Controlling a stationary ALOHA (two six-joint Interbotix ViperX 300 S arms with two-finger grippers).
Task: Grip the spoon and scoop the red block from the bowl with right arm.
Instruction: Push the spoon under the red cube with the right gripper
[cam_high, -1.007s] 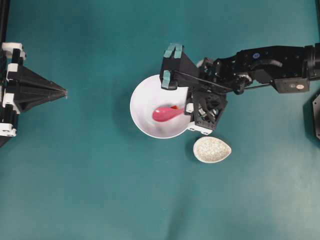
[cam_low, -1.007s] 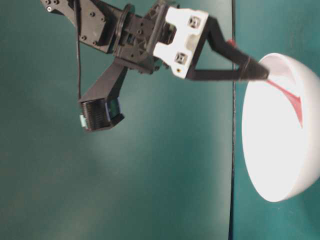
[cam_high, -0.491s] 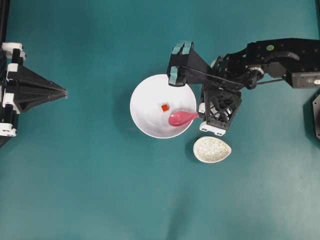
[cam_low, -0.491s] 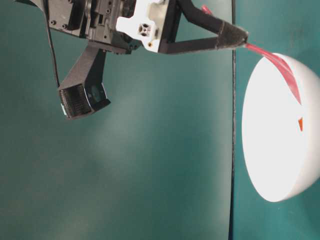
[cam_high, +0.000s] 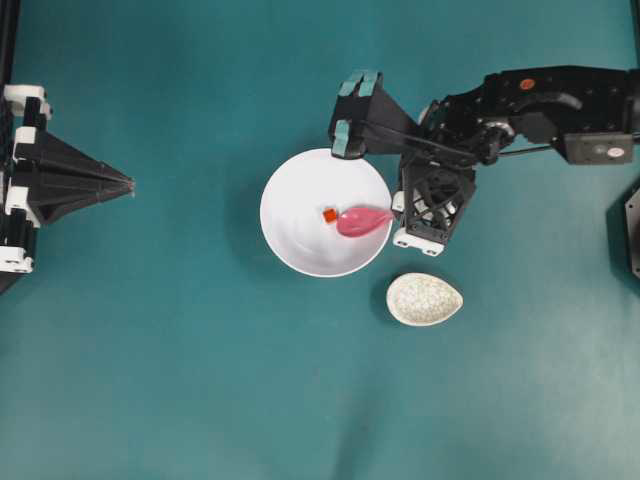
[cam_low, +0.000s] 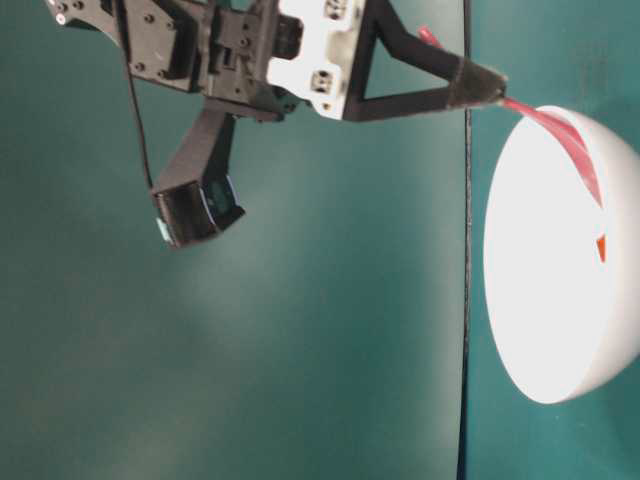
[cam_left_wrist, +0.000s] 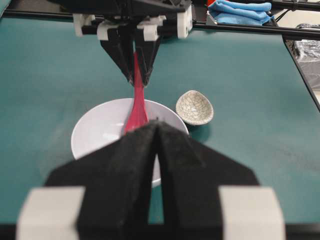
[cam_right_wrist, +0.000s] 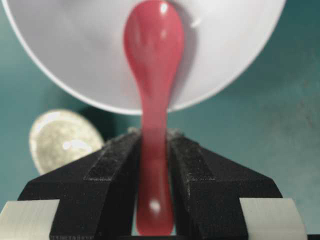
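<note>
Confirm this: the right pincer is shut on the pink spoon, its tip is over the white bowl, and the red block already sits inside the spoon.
Not quite. The red block is not in the spoon; the overhead view shows it on the bowl floor, just beside the spoon's tip. The rest holds: the right pincer is shut on the spoon's handle, with the tip over the bowl.

No readable text, label or number — anywhere.
</note>
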